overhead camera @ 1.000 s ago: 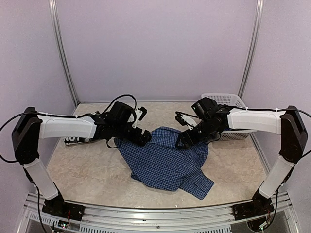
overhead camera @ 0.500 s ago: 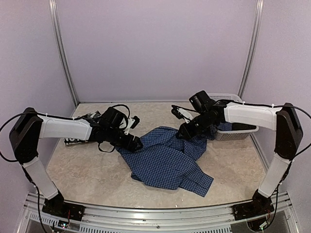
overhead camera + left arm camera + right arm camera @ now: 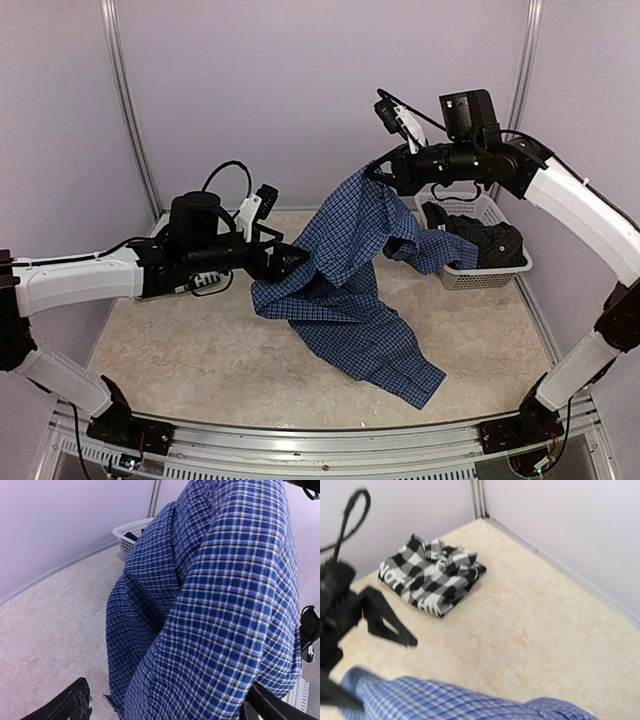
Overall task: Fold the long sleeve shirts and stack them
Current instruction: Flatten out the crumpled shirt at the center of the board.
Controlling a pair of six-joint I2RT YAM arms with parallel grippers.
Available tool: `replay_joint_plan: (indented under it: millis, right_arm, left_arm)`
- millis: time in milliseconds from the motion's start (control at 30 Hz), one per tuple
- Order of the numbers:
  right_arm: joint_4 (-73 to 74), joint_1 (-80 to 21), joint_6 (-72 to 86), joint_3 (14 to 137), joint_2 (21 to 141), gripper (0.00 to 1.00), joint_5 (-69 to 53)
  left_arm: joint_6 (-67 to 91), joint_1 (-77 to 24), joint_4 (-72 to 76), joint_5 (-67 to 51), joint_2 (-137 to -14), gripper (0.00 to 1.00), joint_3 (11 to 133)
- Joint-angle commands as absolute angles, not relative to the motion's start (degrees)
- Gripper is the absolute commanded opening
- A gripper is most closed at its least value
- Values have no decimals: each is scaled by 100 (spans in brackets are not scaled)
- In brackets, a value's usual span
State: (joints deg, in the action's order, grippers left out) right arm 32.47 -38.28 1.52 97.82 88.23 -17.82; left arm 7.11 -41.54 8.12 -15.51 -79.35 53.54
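My right gripper (image 3: 380,172) is raised high at the back, shut on the blue checked shirt (image 3: 350,270). The shirt hangs from it, its lower part trailing on the table. My left gripper (image 3: 292,262) is lifted at the shirt's left edge. In the left wrist view its fingers (image 3: 70,705) stand wide apart with a bulge of the blue shirt (image 3: 220,610) between them, not pinched. The black-and-white plaid shirt (image 3: 432,575) lies folded at the back left, mostly behind my left arm in the top view. The right wrist view shows blue cloth (image 3: 445,700) along its bottom edge, not its own fingers.
A white plastic basket (image 3: 490,270) with dark clothes inside stands at the back right, also in the left wrist view as the basket (image 3: 131,532). Purple walls with metal posts (image 3: 128,110) close in the pale table (image 3: 180,360). My left gripper appears blurred in the right wrist view (image 3: 380,620).
My right gripper shut on the blue shirt and rose high, lifting most of it off the table. My left arm lifted too, with its gripper at the shirt's left edge.
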Motion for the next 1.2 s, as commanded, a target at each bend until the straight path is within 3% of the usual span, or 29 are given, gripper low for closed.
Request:
replay_joint_plan:
  millis: [0, 200, 400, 567, 1000, 1067, 1167]
  right_arm:
    - [3606, -3868, 70, 10178, 8823, 0, -1573]
    - [3724, -3829, 294, 10776, 8948, 0, -1212]
    - [3919, -3632, 632, 11225, 9218, 0, -1085]
    - [3870, -3604, 783, 11320, 9269, 0, -1223]
    - [3807, -3535, 1079, 11876, 9136, 0, -1760]
    - [3828, -3496, 1087, 11916, 9107, 0, -1703]
    - [3756, -3426, 1110, 11888, 9005, 0, -1698]
  left_arm:
    - [405, -4550, 938, -1276, -8194, 97, 5764]
    - [436, -4921, 950, -600, -8566, 99, 5771]
    - [281, -5328, 1987, -114, -7876, 99, 4959]
    - [-265, -5654, 1926, 603, -7623, 99, 4995]
    - [-155, -5819, 2239, 2977, -9120, 99, 5293]
    - [-210, -5811, 2336, 2810, -9286, 97, 5277]
    - [-185, -5765, 2450, 2697, -9453, 84, 5288]
